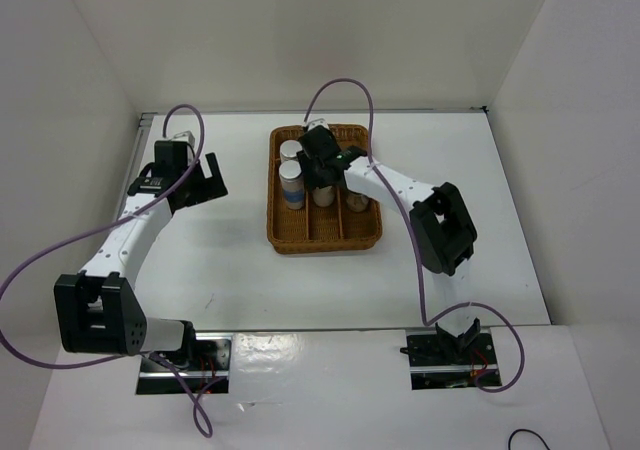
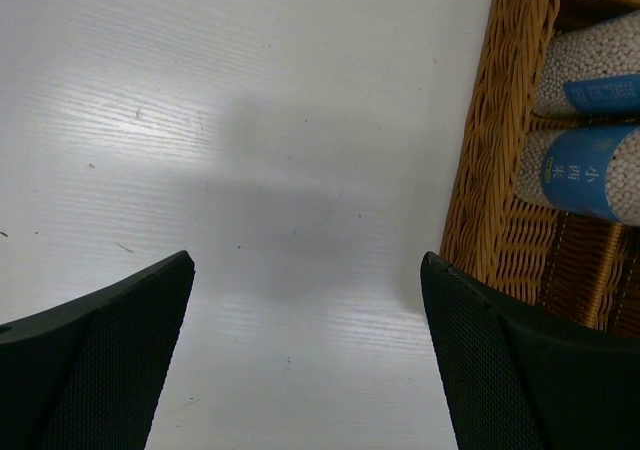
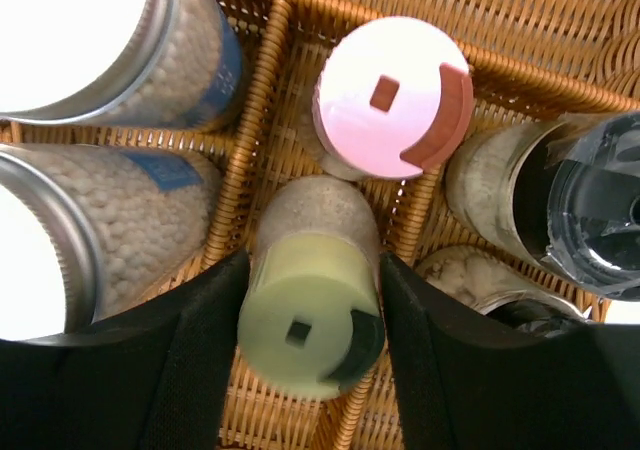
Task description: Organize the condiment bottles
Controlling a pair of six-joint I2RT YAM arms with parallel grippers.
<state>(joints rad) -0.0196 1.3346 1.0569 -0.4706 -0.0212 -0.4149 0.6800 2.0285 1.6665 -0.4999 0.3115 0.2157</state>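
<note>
The wicker basket (image 1: 325, 242) holds the condiment bottles. In the right wrist view, my right gripper (image 3: 312, 270) is opening around the yellow-capped bottle (image 3: 305, 330), which stands in the middle compartment in front of the pink-capped bottle (image 3: 390, 95). Two silver-capped, blue-labelled bottles (image 3: 90, 30) (image 3: 60, 240) fill the left compartment. Two black-topped clear bottles (image 3: 595, 205) (image 3: 480, 280) stand in the right one. My left gripper (image 2: 305, 270) is open and empty over bare table, just left of the basket (image 2: 490, 170).
The right arm (image 1: 400, 185) reaches over the basket from the right and hides most of its middle and right compartments in the top view. White walls enclose the table. The left gripper (image 1: 208, 178) hovers near the basket's left wall.
</note>
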